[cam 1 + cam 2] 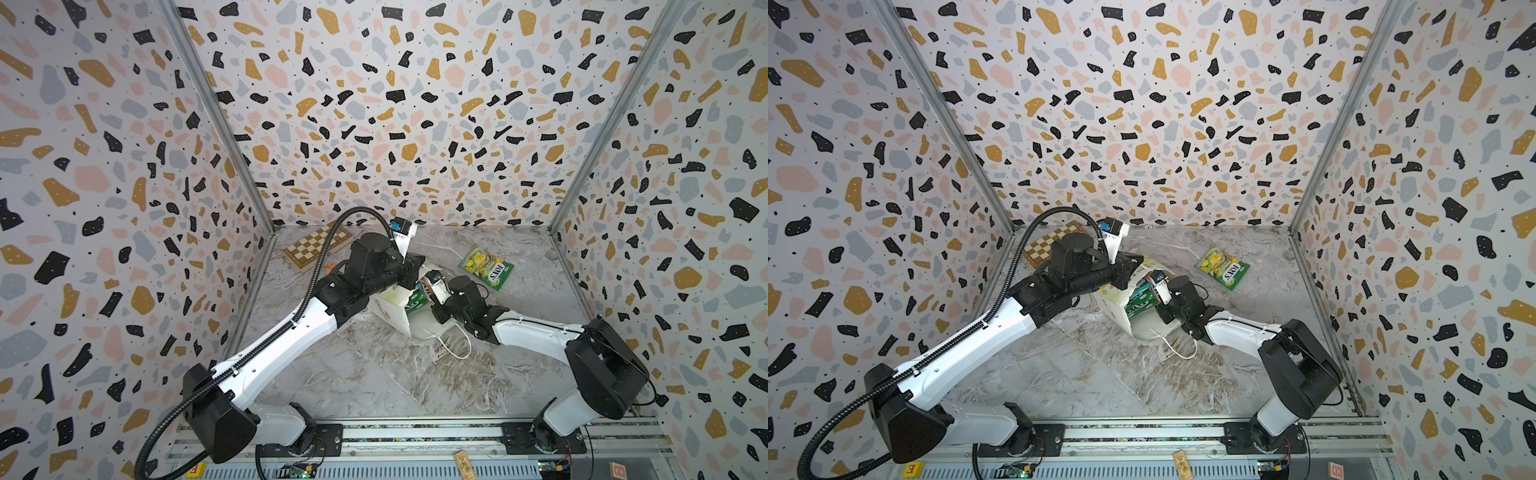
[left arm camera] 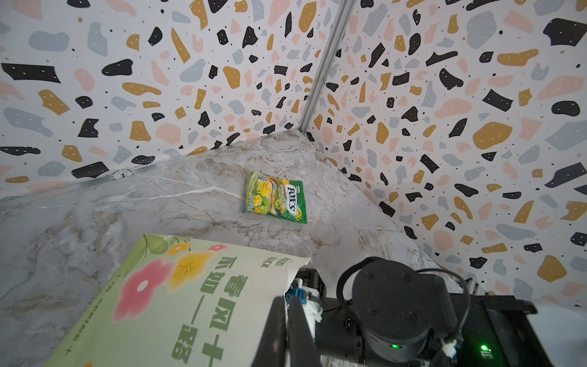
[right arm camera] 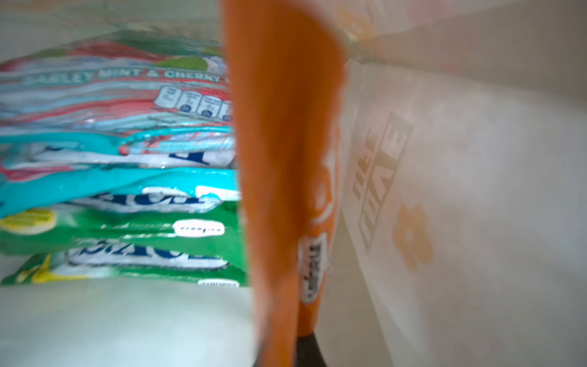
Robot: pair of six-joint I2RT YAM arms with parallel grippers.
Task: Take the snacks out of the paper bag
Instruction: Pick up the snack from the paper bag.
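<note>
Grasp made: right hand (image 3: 301, 349) inside paper bag (image 1: 392, 313), clamped on orange packet (image 3: 279, 143); left hand (image 2: 287, 333) pinches bag rim. Next: draw packet out past stack (image 3: 127, 190).

— What's lying in the far left corner?
— A wooden chessboard box (image 1: 318, 246), flat on the grey marble tabletop (image 1: 374, 374), close to the wall.
— Those walls are busy.
— Terrazzo walls (image 1: 395, 104) on three sides, with metal corner posts (image 1: 216, 112) where they meet.
— And along the near edge?
— An aluminium rail (image 1: 415, 434). In front of it sit a yellow block (image 1: 195, 470) with a red letter, a small tan card (image 1: 464, 461), and a reddish block (image 1: 618, 470) further right.
</note>
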